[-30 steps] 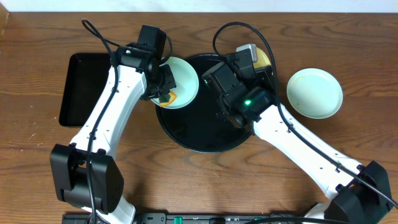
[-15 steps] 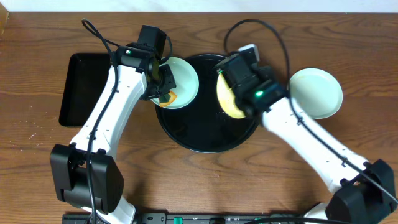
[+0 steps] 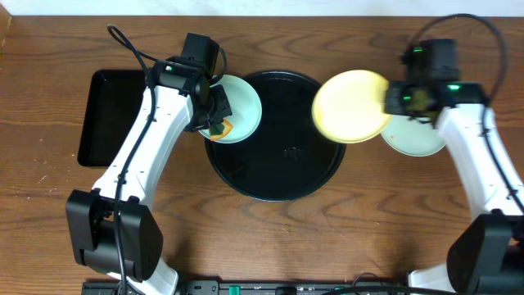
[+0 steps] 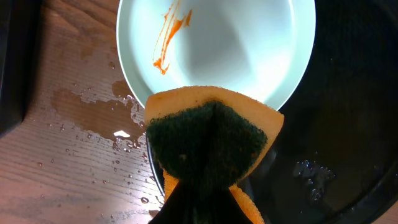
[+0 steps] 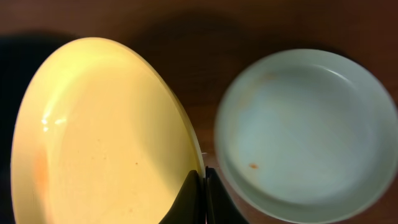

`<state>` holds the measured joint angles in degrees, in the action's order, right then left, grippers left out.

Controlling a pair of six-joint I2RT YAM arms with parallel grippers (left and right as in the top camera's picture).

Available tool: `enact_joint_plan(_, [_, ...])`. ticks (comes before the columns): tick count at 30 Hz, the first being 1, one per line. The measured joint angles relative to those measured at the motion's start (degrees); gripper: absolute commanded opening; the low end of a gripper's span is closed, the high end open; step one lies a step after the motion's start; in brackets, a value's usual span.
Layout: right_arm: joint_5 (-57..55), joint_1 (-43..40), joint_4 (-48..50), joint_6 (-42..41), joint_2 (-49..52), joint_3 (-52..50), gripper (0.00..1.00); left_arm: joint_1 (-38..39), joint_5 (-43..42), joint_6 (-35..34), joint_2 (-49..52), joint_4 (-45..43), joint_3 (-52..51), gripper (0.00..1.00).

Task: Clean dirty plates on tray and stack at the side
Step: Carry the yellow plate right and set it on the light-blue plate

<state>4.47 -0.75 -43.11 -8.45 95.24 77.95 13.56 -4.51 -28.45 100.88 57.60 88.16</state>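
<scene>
Gripping yellow plate (image 3: 350, 106) by its rim: right gripper (image 5: 202, 180), jaws closed on edge, plate held over round tray's (image 3: 278, 176) right rim and bare desk (image 3: 270, 242). Just beside, toward desk's right edge: second blue-green plate (image 3: 422, 139), flat on wood. Left gripper (image 4: 189, 199) clamped on orange-green sponge (image 4: 211, 130), over sauce-streaked blue-green plate (image 4: 236, 43) lying across tray's left rim. Water drops (image 4: 121, 134) on desk alongside.
</scene>
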Motion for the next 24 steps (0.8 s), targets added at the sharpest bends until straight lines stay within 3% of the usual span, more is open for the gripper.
enact_joint_plan(10, [-3.54,-15.52,2.93,0.00,0.00,-1.81,0.01,0.00,0.00,0.00,0.00,-0.09,0.00,0.08])
enact_joint_plan(21, [-9.16,-19.69,16.13,-0.09,1.22,-12.02,0.01,0.00,0.00,0.00,0.00,-0.81,0.00,0.08])
enact_joint_plan(23, [-8.96,-19.69,18.40,-0.22,2.14,-13.84,0.09,0.00,0.00,0.00,0.00,-0.81,0.00,0.08])
enact_joint_plan(24, [-8.52,-19.69,18.78,-0.50,2.67,-14.58,0.20,0.00,0.00,0.00,0.00,-0.83,0.00,0.08])
